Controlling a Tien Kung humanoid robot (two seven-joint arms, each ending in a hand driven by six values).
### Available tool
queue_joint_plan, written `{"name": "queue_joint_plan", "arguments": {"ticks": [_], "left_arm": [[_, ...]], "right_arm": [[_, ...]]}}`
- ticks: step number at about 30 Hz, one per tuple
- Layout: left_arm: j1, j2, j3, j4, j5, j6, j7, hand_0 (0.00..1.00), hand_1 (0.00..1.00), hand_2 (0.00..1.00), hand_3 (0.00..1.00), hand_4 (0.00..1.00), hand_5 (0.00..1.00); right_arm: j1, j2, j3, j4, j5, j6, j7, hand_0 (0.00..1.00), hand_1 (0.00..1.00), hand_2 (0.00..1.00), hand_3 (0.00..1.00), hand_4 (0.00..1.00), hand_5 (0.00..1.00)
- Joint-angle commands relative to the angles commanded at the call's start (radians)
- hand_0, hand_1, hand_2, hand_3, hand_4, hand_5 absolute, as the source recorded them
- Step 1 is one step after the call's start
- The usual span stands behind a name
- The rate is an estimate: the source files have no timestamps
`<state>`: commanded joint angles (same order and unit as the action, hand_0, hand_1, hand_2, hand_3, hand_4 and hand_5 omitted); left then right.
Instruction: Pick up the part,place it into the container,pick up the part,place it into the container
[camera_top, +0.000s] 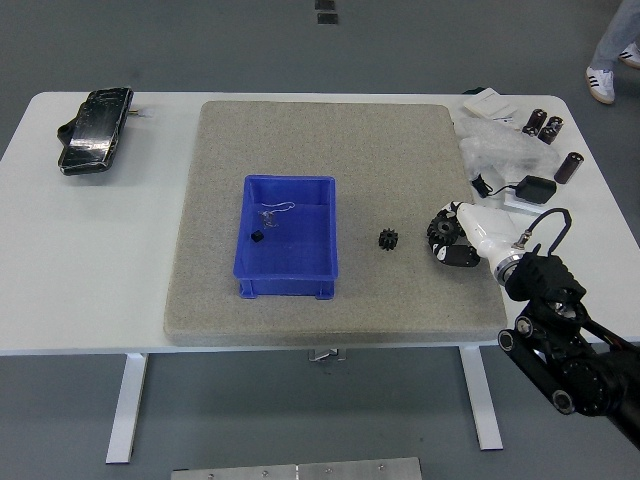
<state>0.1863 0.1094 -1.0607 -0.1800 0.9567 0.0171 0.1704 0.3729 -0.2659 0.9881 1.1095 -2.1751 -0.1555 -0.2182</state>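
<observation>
Part: small black gear (389, 240) lies just right of the blue container (290, 238).
Right hand (455, 236): fingers loosely curled, holding another black gear, further right of the container.
You: carry the held gear leftward to the blue container.

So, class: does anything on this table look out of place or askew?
Nothing is spilled or damaged. The blue container sits square on the grey mat, the black gear part beside it. Only the far right corner is cluttered with plastic bags.
</observation>
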Motion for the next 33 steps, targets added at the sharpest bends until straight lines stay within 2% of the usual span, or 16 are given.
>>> {"name": "queue_joint_plan", "arguments": {"ticks": [5, 6, 8, 11, 12, 17, 18, 23, 24, 29, 30, 33], "left_arm": [[0.001, -0.002, 0.003, 0.0, -0.004, 0.0, 0.001, 0.654, 0.576, 0.574, 0.617, 0.717, 0.229], [0.002, -0.003, 0.003, 0.0, -0.004, 0.0, 0.001, 0.654, 0.576, 0.574, 0.618, 0.717, 0.23], [0.003, -0.003, 0.002, 0.0, -0.003, 0.0, 0.002, 0.654, 0.576, 0.574, 0.618, 0.717, 0.23], [0.003, -0.003, 0.0, 0.0, 0.0, 0.001, 0.003, 0.654, 0.576, 0.574, 0.618, 0.717, 0.23], [0.003, -0.003, -0.001, 0.0, 0.001, 0.001, 0.003, 0.654, 0.577, 0.574, 0.618, 0.718, 0.23], [-0.001, -0.005, 0.0, 0.0, 0.004, -0.001, 0.003, 0.654, 0.577, 0.574, 0.618, 0.718, 0.23], [-0.001, -0.005, 0.001, 0.0, 0.003, -0.001, 0.003, 0.654, 0.577, 0.575, 0.618, 0.718, 0.23], [0.0, -0.004, 0.002, 0.0, 0.002, 0.0, 0.005, 0.654, 0.577, 0.575, 0.618, 0.718, 0.23], [0.001, -0.004, 0.002, 0.0, 0.002, 0.0, 0.005, 0.654, 0.576, 0.575, 0.618, 0.718, 0.231], [-0.001, -0.003, 0.001, 0.0, 0.004, 0.0, 0.005, 0.654, 0.576, 0.575, 0.618, 0.718, 0.231], [-0.002, -0.003, 0.001, 0.0, 0.005, 0.0, 0.004, 0.654, 0.576, 0.575, 0.618, 0.719, 0.232], [-0.004, -0.003, -0.002, 0.0, 0.009, -0.001, 0.004, 0.654, 0.576, 0.575, 0.618, 0.719, 0.232]], "right_arm": [[0.02, 0.001, -0.015, 0.037, -0.006, -0.021, 0.003, 0.447, 0.482, 0.441, 0.417, 0.065, 0.002], [0.031, 0.004, -0.028, 0.055, -0.006, -0.027, 0.004, 0.44, 0.473, 0.432, 0.406, 0.131, 0.002], [0.052, 0.013, -0.056, 0.089, -0.005, -0.039, 0.006, 0.44, 0.473, 0.432, 0.406, 0.131, 0.002], [0.093, 0.046, -0.116, 0.129, -0.006, -0.064, 0.015, 0.44, 0.473, 0.432, 0.406, 0.131, 0.002], [0.107, 0.06, -0.139, 0.136, -0.007, -0.073, 0.019, 0.488, 0.481, 0.443, 0.414, 0.128, 0.002], [0.155, 0.144, -0.246, 0.114, -0.032, -0.089, 0.027, 0.488, 0.481, 0.443, 0.414, 0.128, 0.002], [0.162, 0.156, -0.267, 0.106, -0.041, -0.087, 0.025, 0.69, 0.653, 0.632, 0.602, 0.338, 0.065], [0.181, 0.18, -0.334, 0.083, -0.062, -0.081, 0.016, 0.69, 0.653, 0.632, 0.602, 0.338, 0.065], [0.184, 0.182, -0.342, 0.08, -0.065, -0.078, 0.014, 0.842, 0.798, 0.778, 0.699, 0.458, 0.231], [0.19, 0.185, -0.355, 0.077, -0.065, -0.074, 0.017, 0.842, 0.798, 0.778, 0.699, 0.458, 0.231], [0.19, 0.185, -0.356, 0.078, -0.063, -0.078, 0.019, 0.995, 0.881, 0.855, 0.822, 0.73, 0.381], [0.19, 0.187, -0.36, 0.074, -0.058, -0.082, 0.018, 0.995, 0.881, 0.855, 0.822, 0.73, 0.381]]}}
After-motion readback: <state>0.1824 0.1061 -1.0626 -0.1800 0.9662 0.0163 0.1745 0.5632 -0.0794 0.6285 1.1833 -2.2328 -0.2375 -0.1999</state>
